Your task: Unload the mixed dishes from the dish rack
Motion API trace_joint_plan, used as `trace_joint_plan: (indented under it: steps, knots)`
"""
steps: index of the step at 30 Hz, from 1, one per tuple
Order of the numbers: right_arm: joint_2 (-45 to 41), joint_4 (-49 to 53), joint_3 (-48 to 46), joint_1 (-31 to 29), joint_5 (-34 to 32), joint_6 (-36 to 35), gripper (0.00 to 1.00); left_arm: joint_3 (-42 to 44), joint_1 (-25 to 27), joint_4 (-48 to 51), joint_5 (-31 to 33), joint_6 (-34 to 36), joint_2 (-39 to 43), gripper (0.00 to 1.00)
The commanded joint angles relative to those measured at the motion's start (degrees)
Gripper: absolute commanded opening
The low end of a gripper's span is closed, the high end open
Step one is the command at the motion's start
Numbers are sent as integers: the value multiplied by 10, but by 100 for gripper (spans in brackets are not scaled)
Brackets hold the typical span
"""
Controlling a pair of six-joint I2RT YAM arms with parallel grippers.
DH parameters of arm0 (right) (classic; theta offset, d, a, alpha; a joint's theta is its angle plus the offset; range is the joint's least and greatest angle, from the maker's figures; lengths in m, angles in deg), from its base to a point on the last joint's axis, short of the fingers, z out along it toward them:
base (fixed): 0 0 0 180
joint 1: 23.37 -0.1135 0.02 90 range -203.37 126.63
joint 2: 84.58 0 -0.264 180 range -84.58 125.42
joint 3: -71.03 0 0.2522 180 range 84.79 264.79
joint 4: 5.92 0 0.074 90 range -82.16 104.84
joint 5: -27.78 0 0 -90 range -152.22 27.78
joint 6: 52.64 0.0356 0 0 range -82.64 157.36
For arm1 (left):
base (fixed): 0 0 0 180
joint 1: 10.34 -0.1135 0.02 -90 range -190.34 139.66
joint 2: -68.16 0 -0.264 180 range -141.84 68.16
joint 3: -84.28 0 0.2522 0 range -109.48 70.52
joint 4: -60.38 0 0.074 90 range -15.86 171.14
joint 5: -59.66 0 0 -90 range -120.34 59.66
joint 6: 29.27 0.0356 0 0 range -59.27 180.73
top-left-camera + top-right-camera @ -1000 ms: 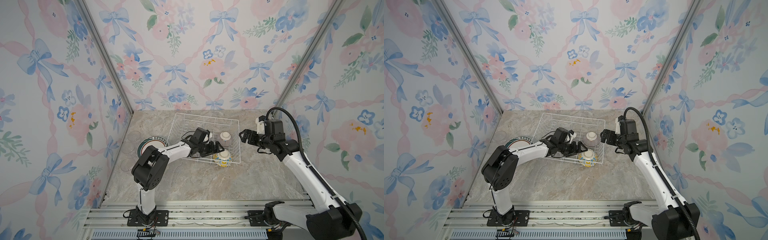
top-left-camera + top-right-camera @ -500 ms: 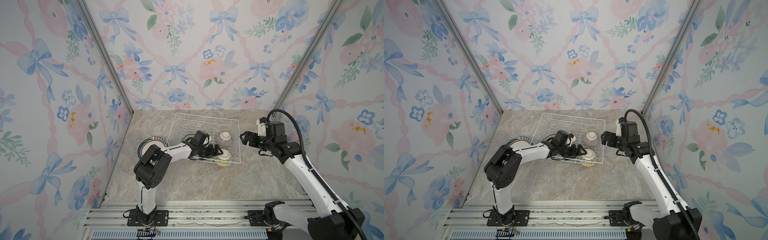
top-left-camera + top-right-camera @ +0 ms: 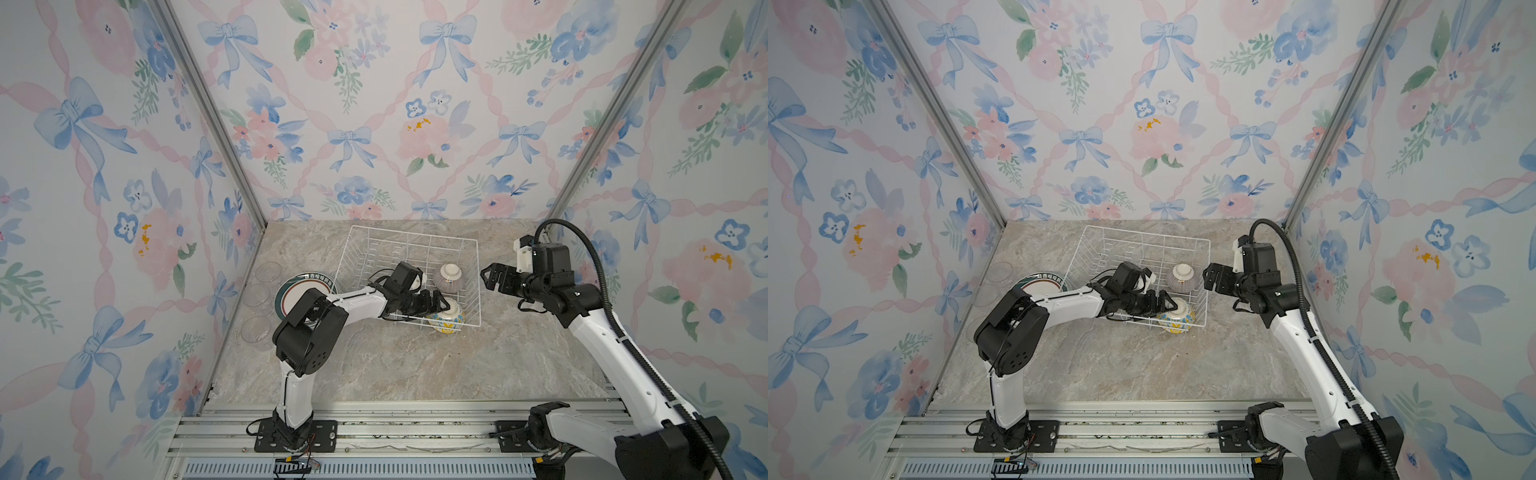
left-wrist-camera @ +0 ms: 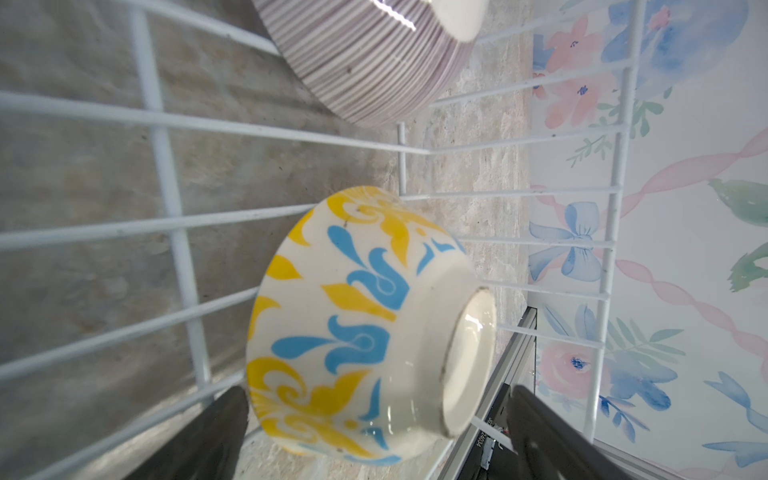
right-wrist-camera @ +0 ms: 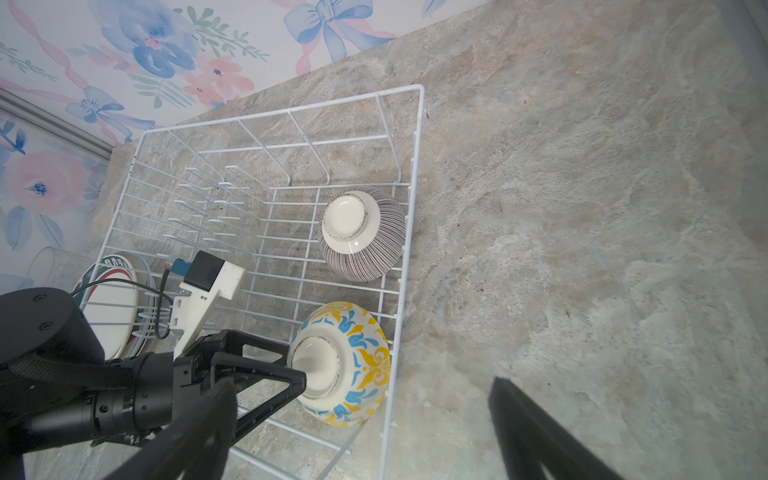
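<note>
Both jaws of the left tool (image 3: 444,304) gape around the yellow-and-blue patterned bowl (image 3: 449,323) in the white wire dish rack (image 3: 415,233), so centre on it, then close gently.

Glossy ceramic yellow-blue bowl (image 4: 353,316), white wire dish rack (image 4: 157,117), matt stone-look tabletop (image 5: 582,208)

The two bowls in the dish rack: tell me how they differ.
The purple-striped bowl carries fine lines; the yellow-blue bowl has yellow and blue scrolls. The purple-striped bowl sits farther back in the dish rack, the yellow-blue bowl at its near corner. The left gripper has open fingers either side of the yellow-blue bowl; no fingers flank the purple-striped bowl. Both sit foot-up.
</note>
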Motion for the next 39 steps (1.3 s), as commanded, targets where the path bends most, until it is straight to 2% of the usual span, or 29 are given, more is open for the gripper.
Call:
trace_joint_plan:
  steps: [1, 16, 22, 28, 34, 39]
  knots:
    - [-13, 14, -10, 7, 5, -7, 97, -10, 2, 9, 2, -3, -6, 98]
    - [-13, 14, -11, 12, 12, -5, 97, -19, 3, 0, 1, -7, -41, 98]
    - [-12, 14, -12, 13, 11, -7, 97, 40, 0, -130, -22, -60, -16, 98]
    - [-2, 13, -11, 14, 16, -5, 97, 57, 3, -179, -24, -58, 12, 98]
    - [2, 9, -12, 14, 22, -1, 97, 84, 4, -229, -4, -61, 36, 93]
    - [-1, 17, -12, 14, 20, -3, 97, 111, 4, -328, -14, -99, 35, 84]
